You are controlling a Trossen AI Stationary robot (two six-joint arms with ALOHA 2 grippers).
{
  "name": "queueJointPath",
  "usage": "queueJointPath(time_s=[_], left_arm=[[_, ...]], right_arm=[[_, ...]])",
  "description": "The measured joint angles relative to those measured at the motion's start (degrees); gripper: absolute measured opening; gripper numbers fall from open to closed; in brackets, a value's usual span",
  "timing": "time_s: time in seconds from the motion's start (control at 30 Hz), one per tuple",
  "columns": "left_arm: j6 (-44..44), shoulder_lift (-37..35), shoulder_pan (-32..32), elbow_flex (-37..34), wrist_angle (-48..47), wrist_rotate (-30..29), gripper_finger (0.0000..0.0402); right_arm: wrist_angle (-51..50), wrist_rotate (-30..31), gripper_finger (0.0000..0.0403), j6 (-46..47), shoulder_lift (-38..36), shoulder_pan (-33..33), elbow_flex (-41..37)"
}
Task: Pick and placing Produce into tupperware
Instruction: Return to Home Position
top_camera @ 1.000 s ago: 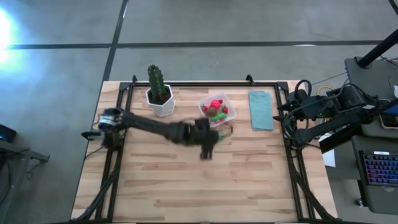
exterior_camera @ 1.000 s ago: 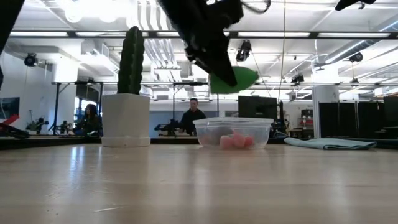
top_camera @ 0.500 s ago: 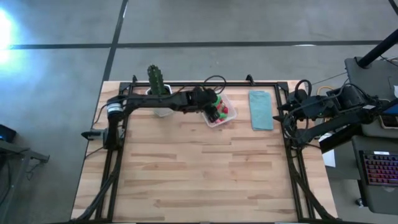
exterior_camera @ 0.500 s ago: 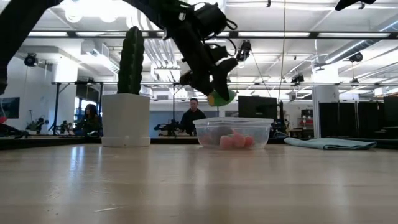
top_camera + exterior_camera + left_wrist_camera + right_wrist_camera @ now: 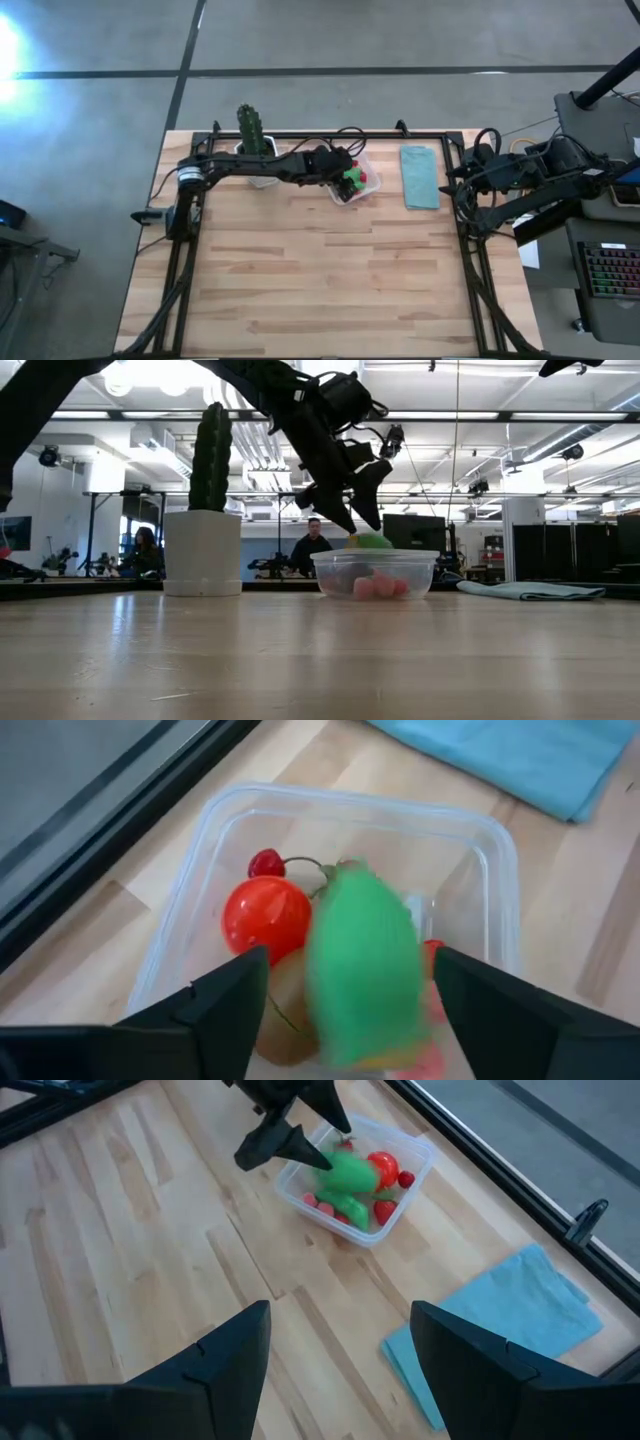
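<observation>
1. We judge the dropping step to be at its end. The left gripper [image 5: 360,522] hangs just above the tupperware [image 5: 425,572], fingers spread, pinching nothing.
2. A green piece [image 5: 365,960] shows blurred in the gap below those fingers. In the low view it sits at the rim, so we take it as released and going in.
3. The tupperware stands at about 1 o'clock from the table's centre. It holds a red round piece [image 5: 265,915] and pink pieces, and we see no produce lying outside it.
4. The blue cloth [image 5: 420,177] lies at its 3 o'clock and the cactus [image 5: 250,128] at its 9 o'clock, beside the left arm's reach.
5. The right gripper [image 5: 340,1340] waits at the table's 3 o'clock edge, fingers spread and empty.
6. Next, we think the left arm should rise clear of the rim, then draw back toward 9 o'clock without brushing the cactus.
</observation>
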Motion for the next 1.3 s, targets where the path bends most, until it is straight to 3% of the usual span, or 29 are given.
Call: queueJointPath(time_s=[0.17,0.4,0.47,0.57,0.67,0.83,0.93,1.03,1.13,1.2,1.3], left_arm=[[-0.22,-0.04,-0.18,0.66,-0.11,0.32,0.0296],[-0.66,-3.69,-3.79,2.11,-0.17,1.72,0.0299],[-3.94,-6.24,-5.12,2.58,-1.68,3.78,0.0299],[-6.14,-10.75,-7.27,2.42,-1.35,12.05,0.0299],[-5.11,-16.20,-9.97,2.27,-1.54,18.23,0.0299],[-14.54,-26.07,-11.61,0.72,-1.76,18.91,0.0299],[-10.94,-30.35,-13.57,-0.44,0.51,18.37,0.0299],[-7.33,-34.08,-16.11,-4.83,3.68,19.75,0.0299],[-6.55,-37.11,-17.14,-13.50,9.79,19.67,0.0299],[-7.70,-38.56,-17.12,-21.18,19.74,21.50,0.0299],[-9.57,-42.14,-16.35,-32.44,34.41,28.94,0.0299]], right_arm=[[0.00,0.00,0.0233,-0.02,0.00,0.00,0.00],[-0.11,-0.01,0.0233,-0.04,0.00,0.00,0.00],[-0.24,0.08,0.0233,1.32,-0.07,-0.04,0.00],[-0.84,2.76,0.0233,4.25,-0.21,-0.13,0.00],[-0.26,-0.50,0.0233,5.89,-0.71,-0.06,0.31],[7.06,-6.48,0.0233,-2.55,-2.02,0.00,0.33],[8.97,-7.58,0.0233,-4.26,-3.31,-0.02,0.09],[11.15,-8.74,0.0233,-4.75,-5.51,0.00,-2.14],[19.25,-14.56,0.0233,-7.17,-9.26,-0.02,-8.60],[27.13,-17.94,0.0233,-9.23,-12.23,0.00,-14.11],[36.74,-21.96,0.0233,-11.75,-16.53,-0.01,-20.74]])
